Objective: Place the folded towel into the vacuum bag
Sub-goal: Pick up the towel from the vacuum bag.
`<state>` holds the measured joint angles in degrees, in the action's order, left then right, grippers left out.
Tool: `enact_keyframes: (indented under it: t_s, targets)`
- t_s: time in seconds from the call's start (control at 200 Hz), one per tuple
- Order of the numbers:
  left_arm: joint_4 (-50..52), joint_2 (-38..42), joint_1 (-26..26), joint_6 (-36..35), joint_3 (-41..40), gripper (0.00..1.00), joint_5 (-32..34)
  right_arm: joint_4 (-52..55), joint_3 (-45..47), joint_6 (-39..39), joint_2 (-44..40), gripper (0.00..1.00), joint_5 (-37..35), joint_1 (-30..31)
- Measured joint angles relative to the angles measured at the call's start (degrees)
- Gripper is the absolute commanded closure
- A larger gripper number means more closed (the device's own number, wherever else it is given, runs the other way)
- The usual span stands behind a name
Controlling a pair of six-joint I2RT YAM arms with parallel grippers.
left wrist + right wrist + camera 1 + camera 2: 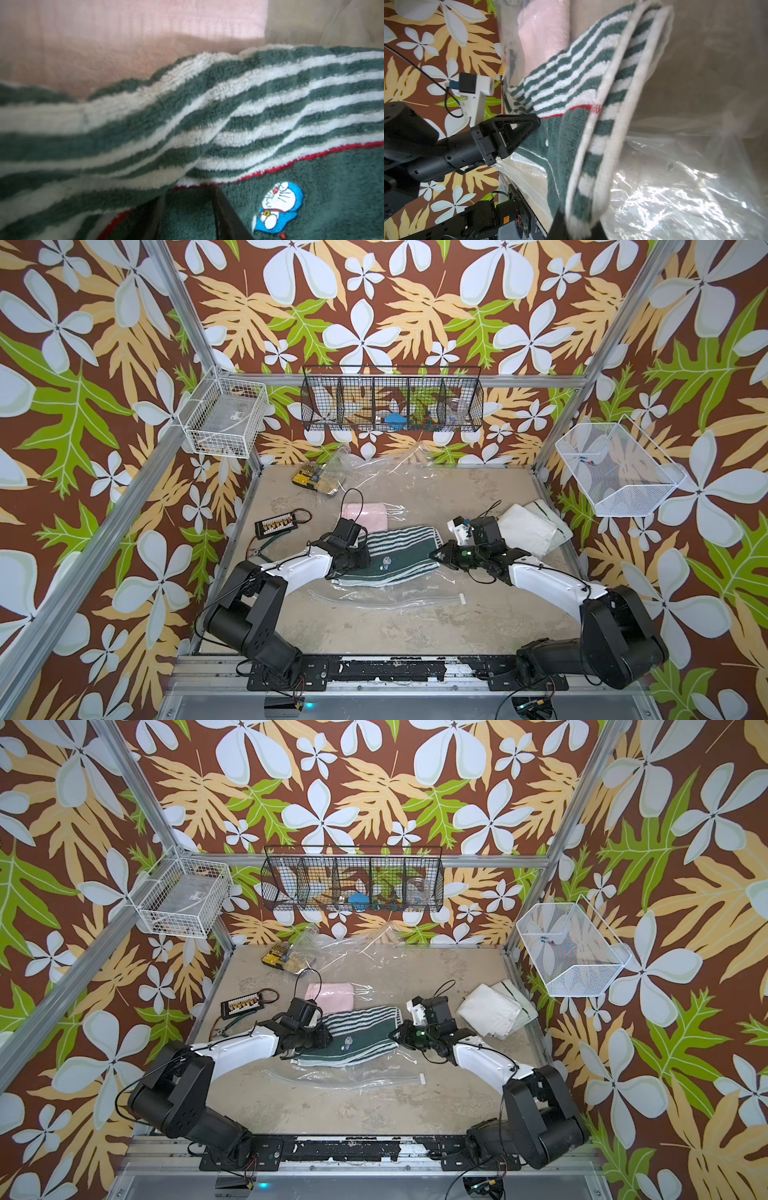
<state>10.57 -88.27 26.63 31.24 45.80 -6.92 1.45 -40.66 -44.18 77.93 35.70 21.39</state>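
l gripper (536,124) is part open on the l part of the folded towel (399,547), fingers (222,207) apart. towel: dk green terry w/ white stripes, 1 thin red line, 1 blue doraemon patch (278,207), several layers. it lies in the mouth of the clear crinkly vacuum bag (415,485), behind the white slider (462,598), far edge against a pink towel (365,514) deeper in. r gripper (436,554) pinches its r edge. white cloths (528,529) sit further r.
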Motion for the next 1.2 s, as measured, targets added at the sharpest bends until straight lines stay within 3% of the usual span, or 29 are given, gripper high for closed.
enact_keyframes:
  t_s: [0.33,0.57,0.796,1.051,1.201]
  targets:
    - [1.92,4.35,3.78,0.87,-1.36,0.57,-0.83,17.66,-3.98,8.92,-6.64,0.95,-7.04,-5.35]
    - [2.60,5.88,8.85,3.21,5.60,0.58,-4.55,25.86,-10.23,15.15,-5.33,0.94,-15.74,-4.37]
    - [-2.73,-5.38,13.75,4.96,15.47,0.66,-7.76,28.76,-14.71,17.46,-3.48,0.94,-19.87,-1.09]
    - [-4.83,-19.98,13.44,4.66,19.93,0.74,-6.82,29.59,-18.38,17.75,-2.60,0.95,-21.05,5.66]
    - [-6.64,-21.44,12.09,4.66,19.08,0.72,-8.20,28.94,-19.65,17.79,0.11,0.95,-20.87,11.10]
